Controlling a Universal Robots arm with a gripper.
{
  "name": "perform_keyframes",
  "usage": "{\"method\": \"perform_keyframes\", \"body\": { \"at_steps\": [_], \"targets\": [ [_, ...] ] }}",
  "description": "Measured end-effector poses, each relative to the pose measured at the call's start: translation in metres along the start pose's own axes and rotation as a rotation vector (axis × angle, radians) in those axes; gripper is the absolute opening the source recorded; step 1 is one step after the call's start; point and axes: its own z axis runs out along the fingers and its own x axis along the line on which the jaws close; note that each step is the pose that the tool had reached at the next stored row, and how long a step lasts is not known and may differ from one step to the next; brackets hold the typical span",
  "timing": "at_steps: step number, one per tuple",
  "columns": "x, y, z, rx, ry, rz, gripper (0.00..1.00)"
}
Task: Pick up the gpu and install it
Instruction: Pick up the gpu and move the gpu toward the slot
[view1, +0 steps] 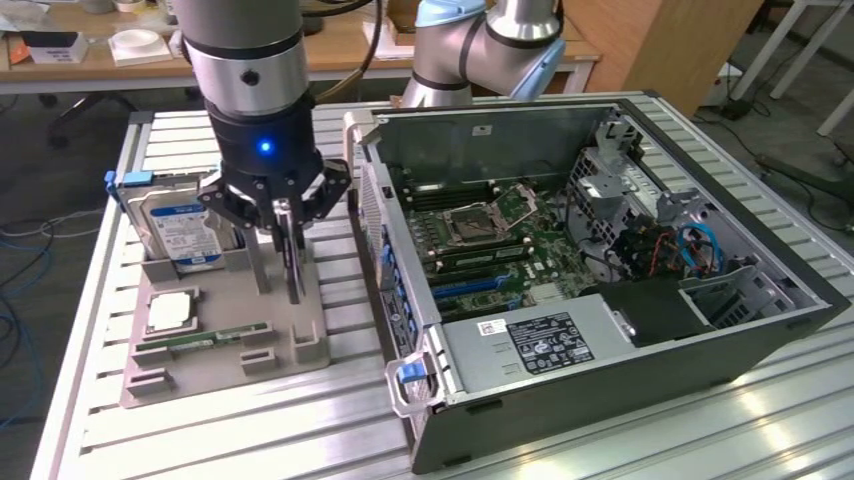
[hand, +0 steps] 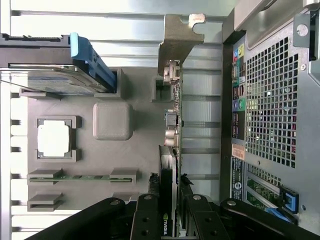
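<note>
The gpu (view1: 294, 275) is a thin dark card standing on edge over the grey holder (view1: 267, 305), at the side nearest the open computer case (view1: 534, 345). My gripper (view1: 283, 238) comes straight down on it, its black fingers pressed to both faces of the card, shut on it. In the wrist view the gpu (hand: 172, 125) runs edge-on away from my gripper (hand: 169, 205), with its metal bracket (hand: 177, 40) at the far end past the holder's (hand: 142, 150) edge. I cannot tell whether the card's lower edge still sits in its slot.
The holder also carries a hard drive (view1: 180, 230) with a blue-white label, a square processor (view1: 171, 312) and a green memory stick (view1: 200, 340). The case lies on its side with the motherboard (view1: 494, 240) exposed, on a slatted aluminium table (view1: 267, 420). A second arm's base (view1: 467, 50) stands behind.
</note>
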Motion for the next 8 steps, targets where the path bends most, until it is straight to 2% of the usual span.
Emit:
{"method": "perform_keyframes", "body": {
  "at_steps": [2, 8],
  "targets": [
    [-0.0001, 0.0001, -0.0023, -0.0031, 0.0000, 0.000, 0.26],
    [-0.0002, 0.0004, -0.0073, -0.0051, 0.0000, 0.000, 0.26]
  ]
}}
